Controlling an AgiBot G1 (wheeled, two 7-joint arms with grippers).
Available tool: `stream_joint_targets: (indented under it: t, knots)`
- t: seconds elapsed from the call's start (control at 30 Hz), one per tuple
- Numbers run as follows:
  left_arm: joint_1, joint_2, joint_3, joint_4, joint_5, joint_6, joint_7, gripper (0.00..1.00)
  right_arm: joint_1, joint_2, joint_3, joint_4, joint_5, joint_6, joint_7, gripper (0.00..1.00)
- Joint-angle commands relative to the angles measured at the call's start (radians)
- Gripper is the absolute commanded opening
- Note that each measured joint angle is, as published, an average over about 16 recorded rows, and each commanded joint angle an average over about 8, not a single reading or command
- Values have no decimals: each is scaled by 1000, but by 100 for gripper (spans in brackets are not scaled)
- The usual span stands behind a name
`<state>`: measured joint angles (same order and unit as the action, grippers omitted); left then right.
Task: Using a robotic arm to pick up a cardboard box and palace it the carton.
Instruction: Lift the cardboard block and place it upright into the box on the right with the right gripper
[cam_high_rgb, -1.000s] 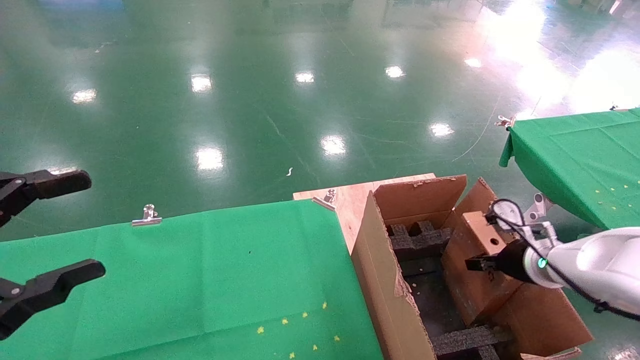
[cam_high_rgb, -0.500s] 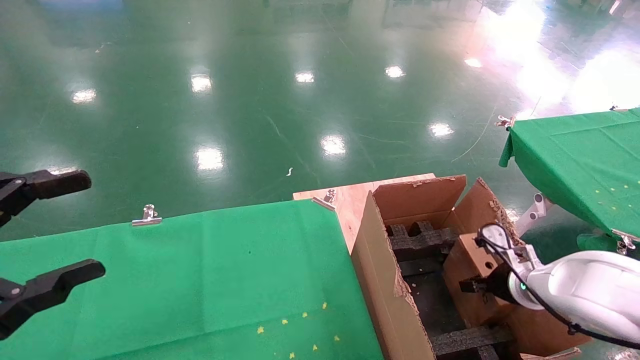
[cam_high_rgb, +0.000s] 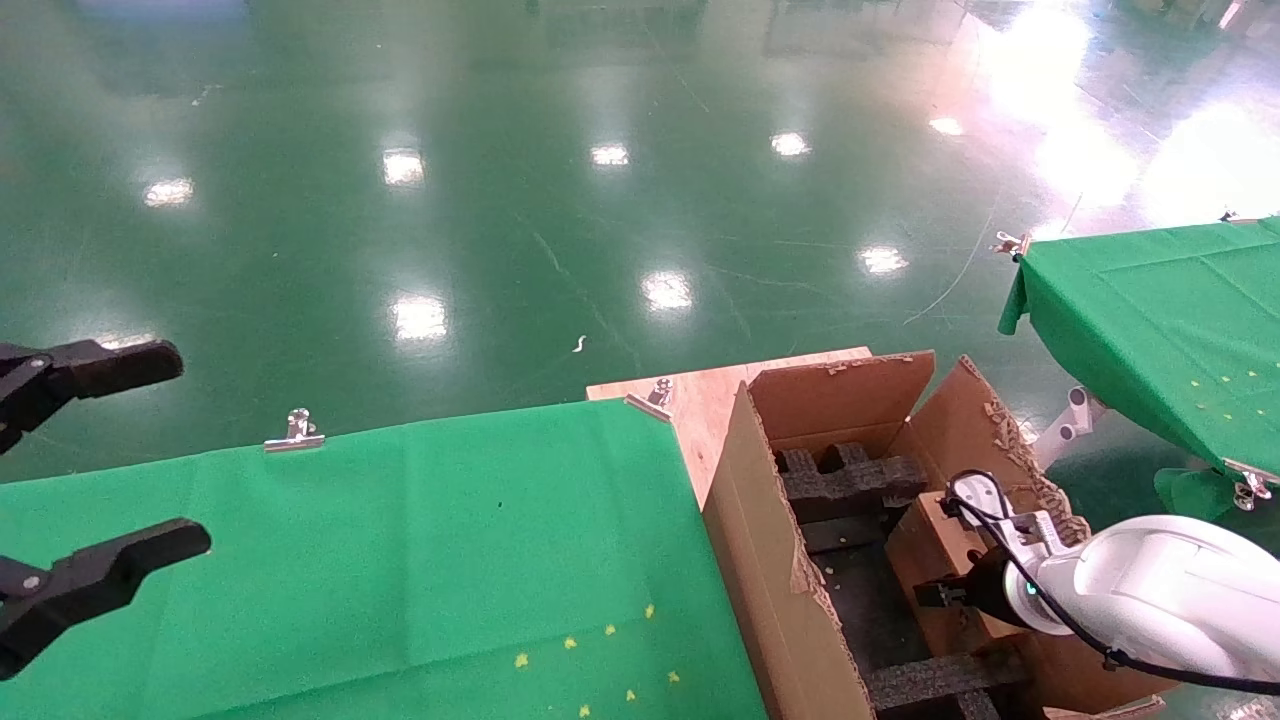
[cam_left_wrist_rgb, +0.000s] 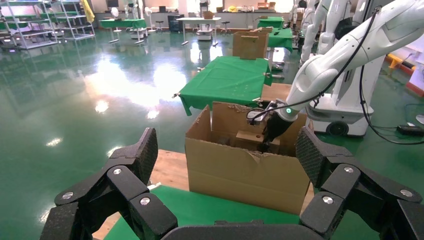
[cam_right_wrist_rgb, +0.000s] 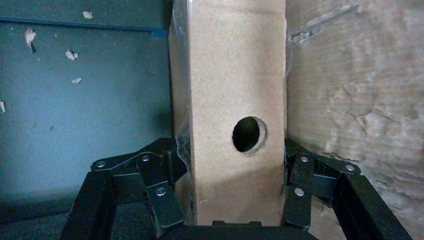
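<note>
Your right gripper (cam_high_rgb: 945, 592) has dropped lower over the last second, and the box (cam_high_rgb: 925, 545) has gone down with it: a second ago the box stood higher inside the carton, and now only its top shows below the torn rim of the carton (cam_high_rgb: 760, 530). That means you are in the lowering stage, with the box already inside the carton on its right side, at about 4 o'clock in the head view. The wrist view shows the gripper's fingers (cam_right_wrist_rgb: 160, 192) closed against both broad sides of the box (cam_right_wrist_rgb: 235, 125), the face with the round hole toward the camera, so the grip is firm and nothing has been let go. Beside the box on one side is the carton's brown inner wall (cam_right_wrist_rgb: 350, 90), very near; on the other is dark floor with foam (cam_high_rgb: 850, 480) beyond. Whether the box's bottom touches the carton floor yet cannot be told from these views. I judge that what remains for you is to finish the descent, watch that the box does not scrape the wall or catch on the foam strip (cam_high_rgb: 940, 675) at 6 o'clock, and then open the fingers. Your left gripper (cam_high_rgb: 90, 470) hangs parked at 9 o'clock over the green cloth (cam_high_rgb: 400, 540), its fingers spread wide and holding nothing.
</note>
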<state>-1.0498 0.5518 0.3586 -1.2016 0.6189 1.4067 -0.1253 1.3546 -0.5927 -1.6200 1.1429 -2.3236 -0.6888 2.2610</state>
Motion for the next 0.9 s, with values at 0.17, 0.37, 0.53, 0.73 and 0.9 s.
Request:
stream_joint_targets:
  t: [0.17, 0.37, 0.53, 0.73, 0.9]
  knots:
    - [0, 0, 0, 0, 0, 0, 0, 100, -5, -9, -4, -17, 21, 15, -23, 94]
    - [0, 0, 0, 0, 0, 0, 0, 100, -5, -8, -4, -14, 22, 14, -21, 100]
    - [0, 0, 0, 0, 0, 0, 0, 100, -1, -6, -3, -11, 21, 11, -21, 100]
    - [0, 0, 0, 0, 0, 0, 0, 100, 14, -5, 2, -9, 20, 9, -28, 100]
    - [0, 0, 0, 0, 0, 0, 0, 100, 29, -3, 7, -6, 19, 7, -32, 100]
